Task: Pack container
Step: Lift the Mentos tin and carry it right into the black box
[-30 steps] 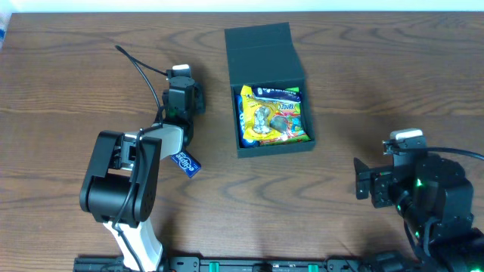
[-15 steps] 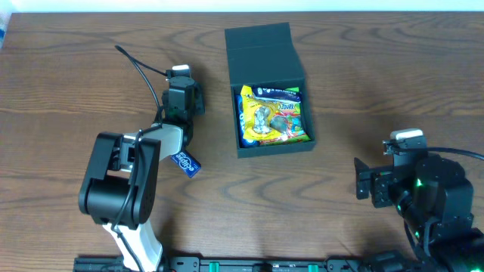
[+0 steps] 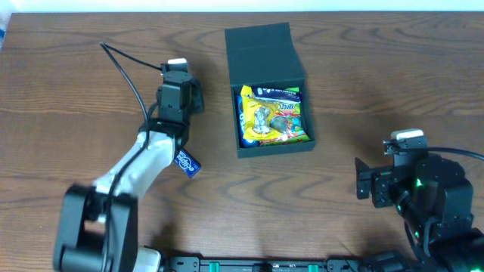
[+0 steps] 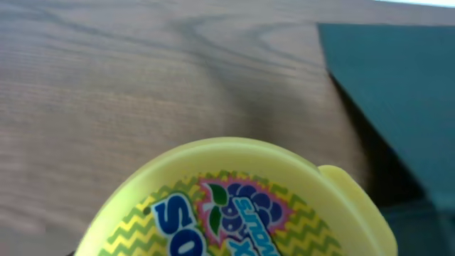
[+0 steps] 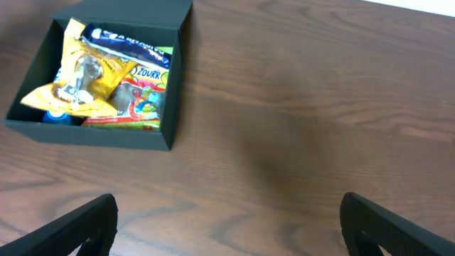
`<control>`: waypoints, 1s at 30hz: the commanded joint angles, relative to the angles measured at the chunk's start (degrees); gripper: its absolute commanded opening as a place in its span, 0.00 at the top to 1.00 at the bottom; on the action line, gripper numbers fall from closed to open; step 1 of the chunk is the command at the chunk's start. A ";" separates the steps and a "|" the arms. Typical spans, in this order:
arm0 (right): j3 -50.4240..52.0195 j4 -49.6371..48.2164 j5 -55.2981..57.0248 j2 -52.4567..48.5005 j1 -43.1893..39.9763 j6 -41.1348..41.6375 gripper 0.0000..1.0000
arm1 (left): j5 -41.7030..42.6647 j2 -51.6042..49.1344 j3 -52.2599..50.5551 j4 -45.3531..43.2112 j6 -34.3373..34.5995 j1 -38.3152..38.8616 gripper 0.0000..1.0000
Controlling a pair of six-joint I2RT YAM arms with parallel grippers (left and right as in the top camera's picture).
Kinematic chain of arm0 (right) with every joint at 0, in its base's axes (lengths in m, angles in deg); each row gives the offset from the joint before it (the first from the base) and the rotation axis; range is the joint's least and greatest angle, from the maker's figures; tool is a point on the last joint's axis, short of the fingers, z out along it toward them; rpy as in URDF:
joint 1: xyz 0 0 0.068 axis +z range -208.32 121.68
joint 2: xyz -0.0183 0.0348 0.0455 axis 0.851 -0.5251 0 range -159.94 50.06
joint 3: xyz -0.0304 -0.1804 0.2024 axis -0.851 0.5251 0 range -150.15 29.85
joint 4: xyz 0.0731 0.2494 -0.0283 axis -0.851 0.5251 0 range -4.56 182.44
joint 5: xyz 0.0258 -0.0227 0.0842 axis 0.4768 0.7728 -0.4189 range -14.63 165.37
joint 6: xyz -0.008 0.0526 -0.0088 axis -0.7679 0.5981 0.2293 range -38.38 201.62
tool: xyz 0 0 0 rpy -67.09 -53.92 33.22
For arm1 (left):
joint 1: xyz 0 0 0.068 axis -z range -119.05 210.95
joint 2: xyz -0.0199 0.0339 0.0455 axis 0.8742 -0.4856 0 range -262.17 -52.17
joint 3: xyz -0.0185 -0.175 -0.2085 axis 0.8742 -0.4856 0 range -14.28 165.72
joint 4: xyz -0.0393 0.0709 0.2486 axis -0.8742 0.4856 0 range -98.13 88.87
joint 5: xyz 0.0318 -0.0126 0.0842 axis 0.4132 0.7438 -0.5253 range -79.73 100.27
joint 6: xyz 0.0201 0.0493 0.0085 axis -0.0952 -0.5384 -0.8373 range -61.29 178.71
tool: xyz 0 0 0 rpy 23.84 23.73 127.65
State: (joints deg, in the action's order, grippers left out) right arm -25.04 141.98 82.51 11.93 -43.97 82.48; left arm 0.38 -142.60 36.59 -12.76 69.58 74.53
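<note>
While standing open, holds a heap of bright snack packets (image 3: pixel 274 113): meaning the container (image 3: pixel 276 147), placed near the middle of the table's (image 3: pixel 363 68) far edge, lid (image 3: pixel 259 47) folded back toward that edge. Beside it, toward the left edge, can make out the left gripper (image 3: pixel 178 83), holding a yellow tub (image 4: pixel 234 206) with a printed label. Under the left arm (image 3: pixel 147 155), nearer the near edge, can spot a small blue packet (image 3: pixel 187 163) lying flat. By the near right corner, well apart, can find the right gripper (image 5: pixel 229 217) with fingers (image 5: pixel 78 224) spread wide.
</note>
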 commanded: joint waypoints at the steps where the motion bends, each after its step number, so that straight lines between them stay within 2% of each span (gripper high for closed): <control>1: 0.28 0.31 0.35 0.09 -0.39 0.81 0.01 | -1.11 5.53 4.79 6.47 4.68 2.19 0.95; 9: 0.28 1.18 0.35 0.09 -0.39 0.81 0.01 | 0.22 8.52 23.96 35.80 8.79 7.69 0.94; 12: 0.28 1.18 0.35 0.09 -0.39 0.81 0.01 | 4.07 8.20 30.69 42.97 10.38 8.81 0.94; 17: 0.28 1.44 0.35 0.09 -0.39 0.83 0.01 | 14.95 8.00 37.24 48.87 15.19 9.07 0.94; 21: 0.28 1.55 0.35 0.09 -0.39 0.83 0.01 | 23.43 6.29 39.78 51.25 16.50 9.55 0.95; 30: 0.28 1.84 0.33 0.09 -0.39 0.83 0.01 | 32.46 -6.03 48.94 57.79 16.61 13.53 0.95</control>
State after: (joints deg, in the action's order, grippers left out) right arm -25.02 143.59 82.53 11.93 -43.97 82.48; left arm 27.81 -144.57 81.07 44.05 85.73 86.77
